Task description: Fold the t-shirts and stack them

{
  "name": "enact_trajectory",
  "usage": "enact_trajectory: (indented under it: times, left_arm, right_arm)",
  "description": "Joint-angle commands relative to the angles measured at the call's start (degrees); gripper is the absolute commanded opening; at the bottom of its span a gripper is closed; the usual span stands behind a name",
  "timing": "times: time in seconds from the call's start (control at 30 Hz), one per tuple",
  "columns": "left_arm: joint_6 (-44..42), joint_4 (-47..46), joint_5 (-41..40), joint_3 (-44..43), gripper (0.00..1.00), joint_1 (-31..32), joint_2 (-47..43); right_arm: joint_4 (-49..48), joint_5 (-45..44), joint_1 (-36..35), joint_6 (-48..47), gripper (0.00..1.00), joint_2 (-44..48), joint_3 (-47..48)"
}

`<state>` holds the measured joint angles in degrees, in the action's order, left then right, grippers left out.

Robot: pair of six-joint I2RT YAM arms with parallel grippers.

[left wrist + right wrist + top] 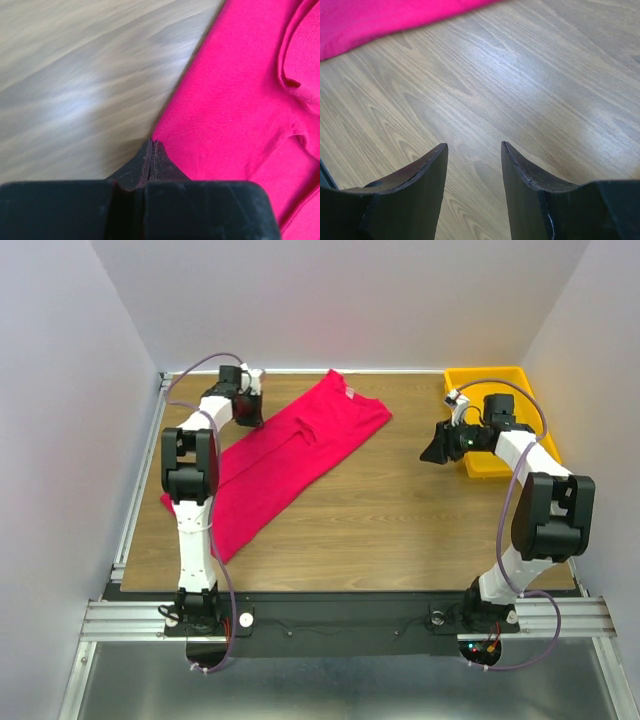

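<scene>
Left jaws are closed at the edge of the shirt (290, 455), spread diagonally left on the counter (400, 520); a pinch cannot be confirmed and should be checked before lifting. Right jaws are held open

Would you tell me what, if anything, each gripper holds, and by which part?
Left gripper: shut at the side edge of the crimson-pink cotton t-shirt; hold cannot be told. Right gripper: open, holding nothing.
</scene>
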<state>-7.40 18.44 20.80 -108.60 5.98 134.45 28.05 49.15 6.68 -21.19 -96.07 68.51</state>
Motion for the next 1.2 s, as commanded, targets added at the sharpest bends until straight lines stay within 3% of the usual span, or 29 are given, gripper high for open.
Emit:
enact_trajectory:
  times: [0.0, 0.3, 0.37, 0.4, 0.43, 0.53, 0.57, 0.7, 0.8, 0.83, 0.97, 1.17]
  left_arm:
    - [4.14, 0.73, -3.31, 6.88, 0.0, -3.42, -6.38]
    - [10.12, -0.5, -3.39, 14.64, 0.0, -7.02, -11.58]
    - [11.79, -1.38, -3.92, 15.34, 0.12, -7.29, -13.33]
    - [12.84, -2.86, -4.88, 15.61, 0.31, -7.64, -15.25]
    - [13.54, -3.66, -5.24, 15.87, 0.4, -7.73, -16.4]
    - [15.3, -5.77, -5.33, 15.17, 0.6, -8.44, -20.88]
    - [15.48, -6.13, -5.33, 15.08, 0.66, -8.61, -22.12]
    - [16.36, -10.34, -7.08, 17.8, 0.71, -9.14, -29.76]
    - [18.03, -16.05, -9.01, 24.99, 0.73, -9.84, -38.54]
    - [18.64, -17.72, -9.37, 29.62, 0.82, -10.19, -43.61]
    - [22.24, -25.19, -10.94, 41.05, 0.93, -11.86, -55.92]
    - [25.68, -29.42, -11.04, 53.65, 0.97, -12.92, -70.8]
  right_arm:
    - [-1.77, 1.48, 0.35, 0.27, 0.53, -1.22, 1.01]
    - [-1.69, 2.71, -4.56, 0.97, 0.52, -4.3, 1.8]
    - [-1.77, 2.18, -8.33, 2.02, 0.52, -5.27, 2.33]
    - [-1.86, 1.92, -9.65, 2.73, 0.52, -6.31, 3.2]
    - [-2.12, 1.75, -12.19, 3.52, 0.52, -7.1, 3.9]
    - [-6.23, -0.18, -17.2, 10.27, 0.52, -10.36, 6.45]
    - [-8.78, -1.32, -18.18, 17.69, 0.53, -11.15, 6.72]
    - [-17.5, -12.56, -21.35, 37.24, 0.54, -17.73, 11.98]
    - [-20.84, -21.26, -23.55, 48.5, 0.54, -22.04, 15.59]
    - [-21.46, -23.29, -24.86, 52.27, 0.55, -23.71, 16.56]
    - [-24.61, -24.63, -27.24, 60.71, 0.55, -27.23, 18.68]
    - [-30.16, -26.46, -30.05, 70.65, 0.55, -31.54, 19.91]
